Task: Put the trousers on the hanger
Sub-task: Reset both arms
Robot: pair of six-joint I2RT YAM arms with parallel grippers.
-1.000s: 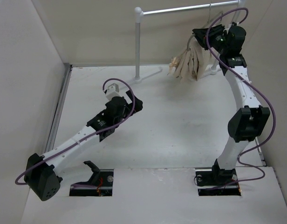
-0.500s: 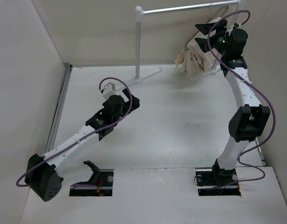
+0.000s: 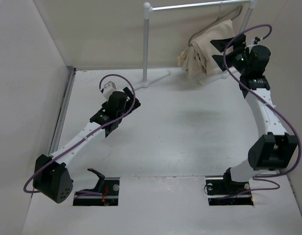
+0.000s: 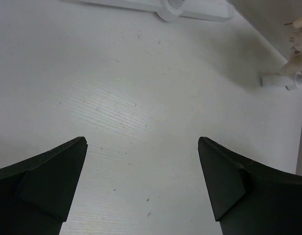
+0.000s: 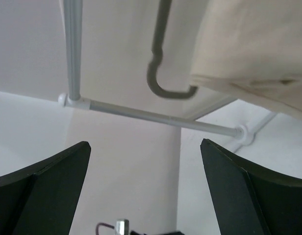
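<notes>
The beige trousers (image 3: 206, 49) hang folded over the dark hanger (image 3: 228, 13), which hangs from the white rail at the back right. My right gripper (image 3: 218, 52) stands open just right of the cloth, with nothing between its fingers. In the right wrist view the trousers (image 5: 259, 44) fill the upper right, with the hanger's curved end (image 5: 161, 78) beside them, above the open right gripper (image 5: 143, 144). My left gripper (image 3: 127, 100) is open low over the table at mid-left. In the left wrist view the left gripper (image 4: 142, 142) holds nothing, and a scrap of the trousers (image 4: 299, 36) shows at the right edge.
The white tubular rail (image 3: 190, 6) runs across the back on an upright post (image 3: 146, 44) with a splayed foot (image 4: 175, 7). Walls close in the left, back and right sides. The rail's far upright post shows well beyond the right gripper.
My right gripper has opened, let go of the trousers and drawn back to the right. The trousers swung left and now hang free on the hanger. The left arm shifted slightly back-left.
</notes>
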